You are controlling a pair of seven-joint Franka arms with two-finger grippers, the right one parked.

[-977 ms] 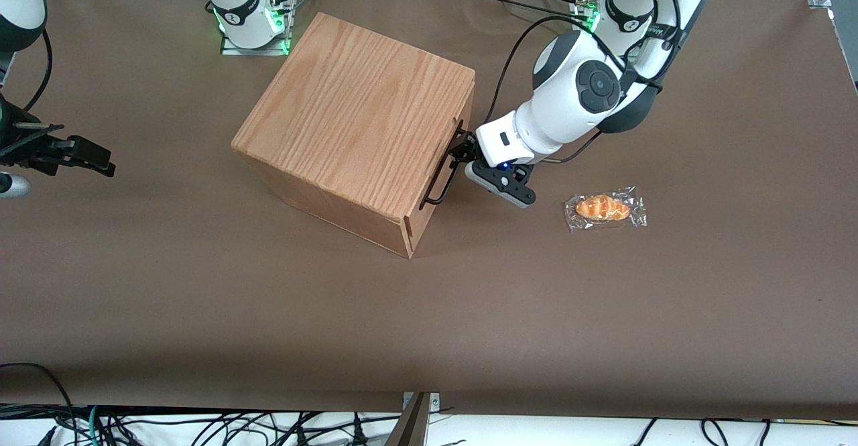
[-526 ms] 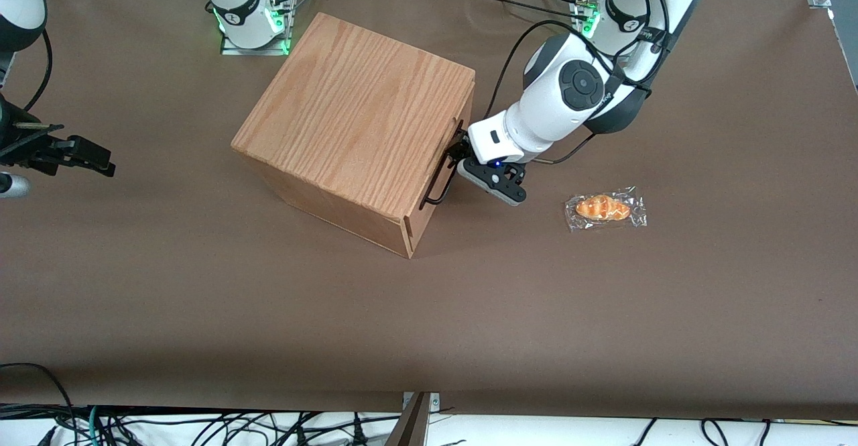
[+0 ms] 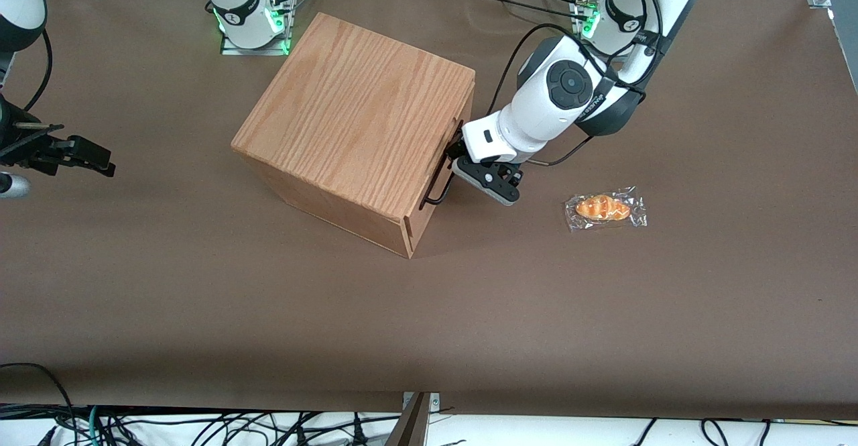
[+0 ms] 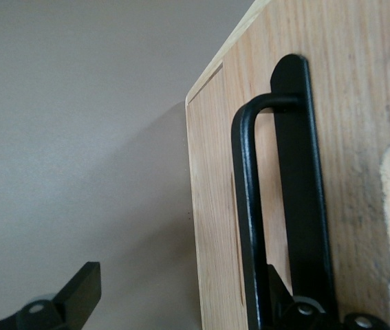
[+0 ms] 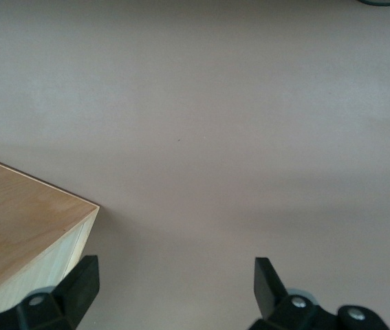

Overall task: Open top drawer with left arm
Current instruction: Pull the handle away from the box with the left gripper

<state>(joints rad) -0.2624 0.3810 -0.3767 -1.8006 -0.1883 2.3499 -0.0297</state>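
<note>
Working across my front view, the first thing I have is the wooden box (image 3: 355, 104), standing skewed on the brown surface (image 3: 201, 298). The top drawer (image 4: 353, 103) sits in the face of the box that points to about four o'clock. Its front lies flush with the frame, so it is closed and I cannot see what is in it. The black wire handle (image 3: 442, 171) runs across that front and stands a little off the wood.

The gripper (image 3: 459, 151) is right at the handle, at roughly three o'clock from the middle of the box. On my wrist camera the fingers (image 4: 78, 299) are spread wide. One hangs out over the bare surface just beside the box edge, and the other lies close against the drawer front. The handle bar runs between them, nearer the second one. I see no squeeze on the bar.

The left arm (image 3: 556, 104) reaches in from about one o'clock.

At four o'clock from the gripper, well apart from the box, a bread roll (image 3: 605, 208) lies sealed in its clear wrapper.
</note>
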